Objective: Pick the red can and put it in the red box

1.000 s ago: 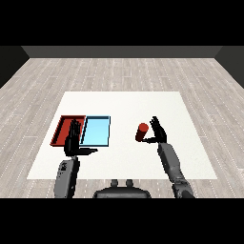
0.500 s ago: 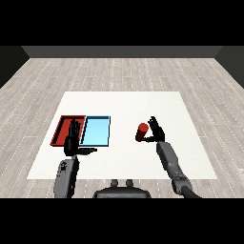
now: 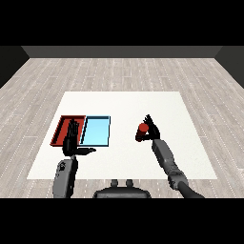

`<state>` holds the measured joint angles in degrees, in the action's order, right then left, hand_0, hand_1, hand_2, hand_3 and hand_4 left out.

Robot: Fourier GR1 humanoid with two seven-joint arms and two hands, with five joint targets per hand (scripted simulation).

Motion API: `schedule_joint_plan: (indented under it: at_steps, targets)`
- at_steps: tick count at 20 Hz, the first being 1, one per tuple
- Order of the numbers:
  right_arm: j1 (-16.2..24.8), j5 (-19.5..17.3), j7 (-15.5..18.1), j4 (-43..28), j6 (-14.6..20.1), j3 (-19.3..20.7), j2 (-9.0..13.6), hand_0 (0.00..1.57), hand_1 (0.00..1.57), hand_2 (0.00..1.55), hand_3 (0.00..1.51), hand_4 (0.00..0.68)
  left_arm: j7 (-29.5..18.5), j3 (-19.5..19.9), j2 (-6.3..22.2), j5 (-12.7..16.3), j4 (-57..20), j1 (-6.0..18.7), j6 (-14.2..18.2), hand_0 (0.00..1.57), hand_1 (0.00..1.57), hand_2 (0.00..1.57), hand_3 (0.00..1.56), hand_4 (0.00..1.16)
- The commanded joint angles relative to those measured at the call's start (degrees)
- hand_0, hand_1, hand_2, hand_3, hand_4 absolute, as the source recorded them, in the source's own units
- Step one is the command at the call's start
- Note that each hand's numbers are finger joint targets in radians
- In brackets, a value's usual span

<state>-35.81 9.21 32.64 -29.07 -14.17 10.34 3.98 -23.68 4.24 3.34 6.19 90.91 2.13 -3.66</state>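
The right hand [image 3: 151,128] has only now curled round the red can [image 3: 141,132], which is still in the same place; the left hand [image 3: 72,141] hovers open.

1. Left of centre: near right part of red tray [image 3: 62,127] hidden behind left hand [image 3: 71,143].
2. Right of centre: right side of red can [image 3: 141,132] covered by right hand [image 3: 153,129].

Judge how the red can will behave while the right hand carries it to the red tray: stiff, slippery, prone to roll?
The red can looks like a rigid cylinder, so it probably won't deform in the right hand. Its smooth round side may slip. Released tilted into the red tray, it could roll.
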Motion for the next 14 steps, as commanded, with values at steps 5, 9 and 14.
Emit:
schedule_joint_plan:
  at_steps: [5,9,14]
  targets:
    - [-4.1,0.28,1.4,4.79,-0.11,0.8,-0.43,0.0,0.0,0.0,0.0,0.0,-0.53,-1.66,-1.41,-1.84,1.12,-1.52,1.32,0.0,0.0,0.0,0.0,0.0]
    - [-2.02,-0.57,0.01,3.68,0.58,-0.4,-0.9,0.0,0.0,0.0,0.0,0.0,0.03,-1.53,-0.94,-0.96,2.74,-2.69,0.3,0.0,0.0,0.0,0.0,0.0]
    - [-7.03,-0.99,2.09,9.7,2.26,0.94,-0.91,0.0,0.0,0.0,0.0,0.0,-2.37,-0.02,-1.15,-1.82,-4.59,3.01,1.65,0.0,0.0,0.0,0.0,0.0]
